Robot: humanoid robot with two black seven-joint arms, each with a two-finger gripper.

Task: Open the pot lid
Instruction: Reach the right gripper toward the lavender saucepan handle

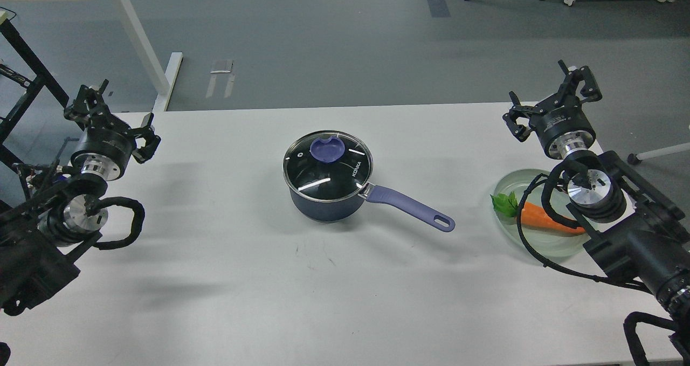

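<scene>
The dark navy pot (323,207) stands at the middle of the white table (226,280), its lavender handle (412,208) pointing to the right and toward me. The glass lid (328,167) sits flat on the pot's rim, with its purple-blue knob (328,150) at the centre and white "KONKA" lettering on the right side. My left gripper (110,121) hovers at the table's far left, well away from the pot, fingers spread and empty. My right gripper (550,99) is at the far right, also open and holding nothing.
A shallow pale green plate (515,183) with a carrot (544,219) and green leaf lies at the right, partly under my right arm. Beyond the table's far edge is grey floor, with a white table leg at the far left.
</scene>
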